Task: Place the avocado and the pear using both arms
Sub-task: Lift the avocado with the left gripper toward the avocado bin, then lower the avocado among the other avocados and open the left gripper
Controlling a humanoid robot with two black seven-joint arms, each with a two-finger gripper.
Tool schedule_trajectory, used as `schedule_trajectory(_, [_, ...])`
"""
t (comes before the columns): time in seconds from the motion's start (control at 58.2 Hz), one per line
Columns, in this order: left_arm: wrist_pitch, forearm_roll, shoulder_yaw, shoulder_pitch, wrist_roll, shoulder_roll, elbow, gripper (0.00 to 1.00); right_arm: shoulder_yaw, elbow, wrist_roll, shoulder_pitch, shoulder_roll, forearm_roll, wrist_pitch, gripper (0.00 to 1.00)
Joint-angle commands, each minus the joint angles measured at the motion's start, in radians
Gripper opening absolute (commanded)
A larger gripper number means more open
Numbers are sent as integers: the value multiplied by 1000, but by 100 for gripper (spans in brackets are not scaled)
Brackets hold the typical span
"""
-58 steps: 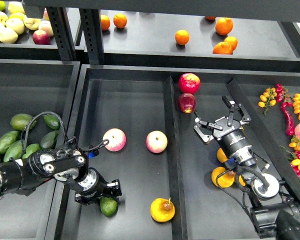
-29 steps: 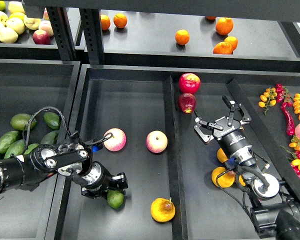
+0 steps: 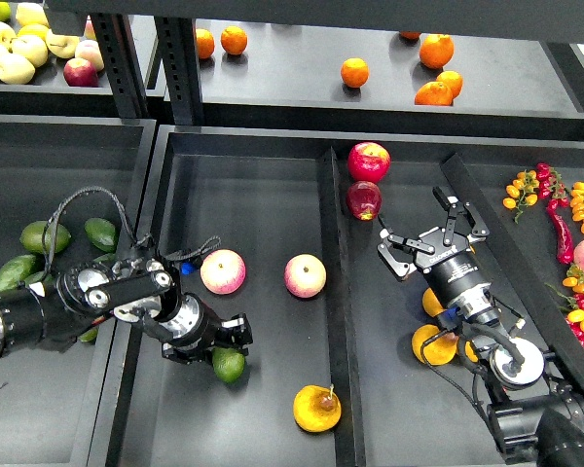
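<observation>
The avocado point(image 3: 230, 367), a small glossy green oval, sits at the tip of my left gripper point(image 3: 224, 347), which is shut on it just above the dark tray floor point(image 3: 253, 214) of the middle bin. The pear point(image 3: 316, 409), yellow-orange with a brown stem and blemish, lies on the same floor to the right of the avocado, near the front edge. My right gripper point(image 3: 433, 238) is open and empty over the bin to the right of the divider point(image 3: 333, 253), below a dark red apple point(image 3: 364, 199).
Two pink apples point(image 3: 223, 271) point(image 3: 305, 275) lie in the middle bin beyond my left gripper. A red apple point(image 3: 368, 161) sits at the back. Oranges point(image 3: 430, 342) lie under my right arm. Green avocados point(image 3: 41, 236) fill the left bin. Oranges point(image 3: 354, 72) sit on the back shelf.
My left gripper has moved right and away from the front edge, and the avocado has travelled with it. The right arm and the pear have not moved.
</observation>
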State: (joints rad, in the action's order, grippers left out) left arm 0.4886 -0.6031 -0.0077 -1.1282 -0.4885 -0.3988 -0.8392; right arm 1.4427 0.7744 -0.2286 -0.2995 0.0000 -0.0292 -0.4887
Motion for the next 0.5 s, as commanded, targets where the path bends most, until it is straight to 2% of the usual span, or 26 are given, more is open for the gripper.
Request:
schedule_trajectory(0.0, [0, 0, -3, 18, 0, -87, -9, 52, -1, -6, 0, -6, 0, 0, 0, 99])
schedule_trajectory(0.206, [0, -12, -49, 128, 0, -146, 6, 52, -1, -3, 0, -7, 0, 0, 0, 99])
schedule_trajectory(0.481, [0, -26, -80, 203, 0, -170, 41, 53, -1, -1, 0, -7, 0, 0, 0, 99])
